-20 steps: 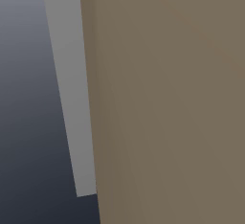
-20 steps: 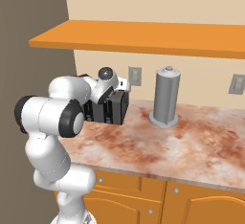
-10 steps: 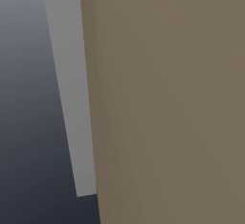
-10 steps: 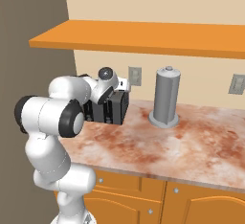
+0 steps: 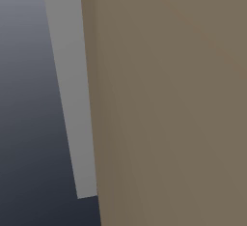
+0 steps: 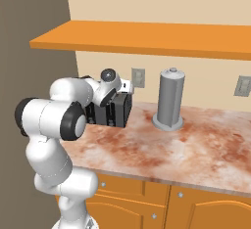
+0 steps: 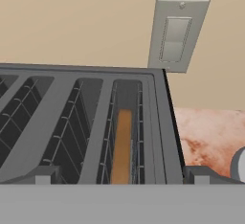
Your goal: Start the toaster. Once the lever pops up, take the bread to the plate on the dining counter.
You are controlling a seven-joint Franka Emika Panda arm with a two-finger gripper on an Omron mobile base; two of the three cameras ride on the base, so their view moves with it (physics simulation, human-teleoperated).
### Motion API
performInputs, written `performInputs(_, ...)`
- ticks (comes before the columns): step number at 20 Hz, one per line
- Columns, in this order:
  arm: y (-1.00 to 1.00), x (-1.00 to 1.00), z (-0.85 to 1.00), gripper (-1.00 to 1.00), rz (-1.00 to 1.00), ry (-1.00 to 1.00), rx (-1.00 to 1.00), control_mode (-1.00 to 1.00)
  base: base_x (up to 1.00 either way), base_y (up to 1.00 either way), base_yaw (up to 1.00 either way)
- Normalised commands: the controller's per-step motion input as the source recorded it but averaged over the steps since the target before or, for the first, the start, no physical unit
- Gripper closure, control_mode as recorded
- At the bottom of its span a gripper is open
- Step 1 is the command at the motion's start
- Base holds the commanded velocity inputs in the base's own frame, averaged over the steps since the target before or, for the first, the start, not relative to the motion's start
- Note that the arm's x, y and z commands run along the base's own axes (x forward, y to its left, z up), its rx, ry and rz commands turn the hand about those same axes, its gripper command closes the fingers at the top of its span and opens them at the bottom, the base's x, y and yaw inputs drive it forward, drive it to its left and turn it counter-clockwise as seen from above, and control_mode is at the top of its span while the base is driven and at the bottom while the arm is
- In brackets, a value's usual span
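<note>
Toaster (image 6: 112, 110) sits on the marbled pinkish-brown table (image 6: 186, 147), back near the beige wall, dark body with several slots on top. Arm (image 6: 54, 125) rises from the lower left of the right base view and folds over so the hand sits just above the toaster.

Hand view looks down along the toaster top (image 7: 86, 122): 4 slots visible side by side, wire guides inside each. Bread (image 7: 122, 146) stands on edge in the rightmost slot, tan-orange, sunk low in it, top edge below the slot rim.

End effector (image 7: 122, 177): 2 finger tips show at the bottom of the hand view, 1 far left (image 7: 43, 175) and 1 far right (image 7: 201, 175), spread wide with nothing between them. Released, not grasping anything. Bread slot falls roughly midway between the tips. Cannot tell from these views whether the tips touch the toaster.

Wall switch plate (image 7: 178, 35) is on the wall just behind the toaster's right end. Grey cylindrical canister (image 6: 170, 100) stands upright on the table right of the toaster, apart from it. A second wall plate (image 6: 242, 85) sits further right. Orange shelf (image 6: 147, 37) runs along the wall above the table. Orange cabinet fronts (image 6: 162, 203) below the table edge.

Left base view: brown flat surface (image 5: 169, 99) up close, grey strip (image 5: 72, 90) beside it.
</note>
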Motion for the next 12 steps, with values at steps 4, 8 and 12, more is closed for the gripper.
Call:
performInputs(4,0.0,0.0,0.0,-1.0,0.0,0.0,0.0,-1.0,0.0,0.0,0.0)
performInputs(8,0.0,0.0,0.0,-1.0,0.0,0.0,0.0,-1.0,0.0,0.0,0.0)
performInputs(12,0.0,0.0,0.0,-1.0,0.0,0.0,0.0,-1.0,0.0,0.0,0.0)
